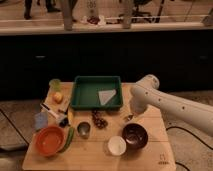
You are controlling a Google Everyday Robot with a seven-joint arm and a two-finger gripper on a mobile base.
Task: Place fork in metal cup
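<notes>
Camera view: the robot's gripper (131,116) hangs low over the wooden table (150,156), just right of the green plastic tray (75,93), fingers closed; whether they pinch the fork cannot be told. The small shiny steel cup (83,129), light and probably easily tipped, stands just before the tray, well apart from the gripper. A stiff, slippery fork suits a mid-handle grip.

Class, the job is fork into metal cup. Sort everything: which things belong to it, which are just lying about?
Job: metal cup; gripper, shut, low, just right of the green tray; fork not made out.
Lying about: green tray, white cup, brown bowl, orange bowl.
</notes>
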